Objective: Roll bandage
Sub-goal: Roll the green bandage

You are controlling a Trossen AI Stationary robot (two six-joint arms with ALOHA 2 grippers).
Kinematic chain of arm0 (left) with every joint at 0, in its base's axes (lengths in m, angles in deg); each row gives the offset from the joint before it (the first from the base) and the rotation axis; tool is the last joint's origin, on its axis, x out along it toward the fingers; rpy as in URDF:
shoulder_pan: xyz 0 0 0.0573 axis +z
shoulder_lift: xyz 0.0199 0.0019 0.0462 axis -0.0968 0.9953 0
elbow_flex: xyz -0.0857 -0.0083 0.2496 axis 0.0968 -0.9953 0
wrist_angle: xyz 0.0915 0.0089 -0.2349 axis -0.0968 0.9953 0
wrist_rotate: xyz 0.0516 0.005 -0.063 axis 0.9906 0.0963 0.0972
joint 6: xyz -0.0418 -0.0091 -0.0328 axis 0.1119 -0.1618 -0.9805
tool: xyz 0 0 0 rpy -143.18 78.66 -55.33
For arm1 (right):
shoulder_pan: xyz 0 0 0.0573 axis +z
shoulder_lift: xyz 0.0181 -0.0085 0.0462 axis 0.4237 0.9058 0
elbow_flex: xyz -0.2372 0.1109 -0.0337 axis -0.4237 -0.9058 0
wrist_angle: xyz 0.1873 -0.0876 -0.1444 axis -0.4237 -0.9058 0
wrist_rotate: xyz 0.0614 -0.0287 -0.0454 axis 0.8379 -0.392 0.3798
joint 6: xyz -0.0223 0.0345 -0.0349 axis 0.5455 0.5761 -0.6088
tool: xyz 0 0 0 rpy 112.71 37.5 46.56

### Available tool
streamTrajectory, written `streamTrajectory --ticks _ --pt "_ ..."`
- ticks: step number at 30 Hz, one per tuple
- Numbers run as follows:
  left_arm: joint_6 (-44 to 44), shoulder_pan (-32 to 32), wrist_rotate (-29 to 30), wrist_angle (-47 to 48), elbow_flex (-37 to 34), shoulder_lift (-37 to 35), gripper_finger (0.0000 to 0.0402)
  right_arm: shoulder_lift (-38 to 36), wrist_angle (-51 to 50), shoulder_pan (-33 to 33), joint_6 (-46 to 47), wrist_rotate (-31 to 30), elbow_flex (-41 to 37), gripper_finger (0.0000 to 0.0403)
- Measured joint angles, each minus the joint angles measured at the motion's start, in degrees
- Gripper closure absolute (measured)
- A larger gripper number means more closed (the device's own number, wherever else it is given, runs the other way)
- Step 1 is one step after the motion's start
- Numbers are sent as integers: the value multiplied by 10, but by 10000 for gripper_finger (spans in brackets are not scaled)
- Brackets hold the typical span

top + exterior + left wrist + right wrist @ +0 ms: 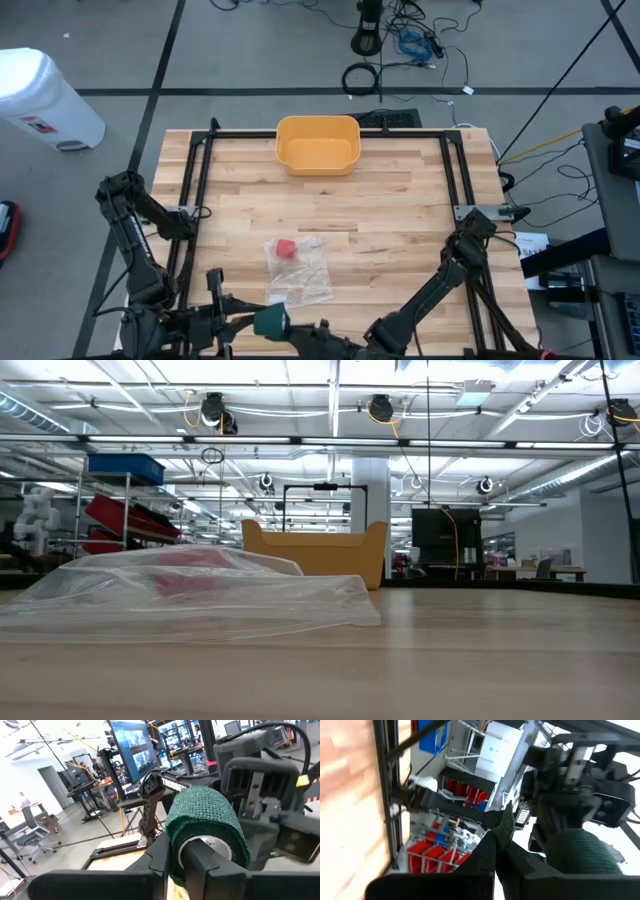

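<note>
Item: green bandage roll, held off the table at its near edge, between the two grippers.

Left gripper: fingers clenched on the roll, one finger running into the hollow core and the other against the outer wrap. The roll's open end faces back along these fingers toward the wrist, so its long axis lies along the fingers.

Right gripper: fingers pressed shut on the loose green tail of the bandage, which stands up from between the fingertips. The roll sits just beyond these fingers, to one side of them, its curved side turned toward them.

Other contents, beyond the fingertips on the wooden table:
- clear plastic bag, lying flat, with a small red object inside;
- yellow tub, at the far edge, well apart from both grippers.
</note>
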Motion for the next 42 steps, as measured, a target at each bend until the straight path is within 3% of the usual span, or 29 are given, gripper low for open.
streamTrajectory --ticks 13,42 --pt "9 25 -2 1 0 1 360 0 44 32 108 57 0 403" --pt "-10 42 -19 36 -2 6 360 0 173 23 57 74 0 403"
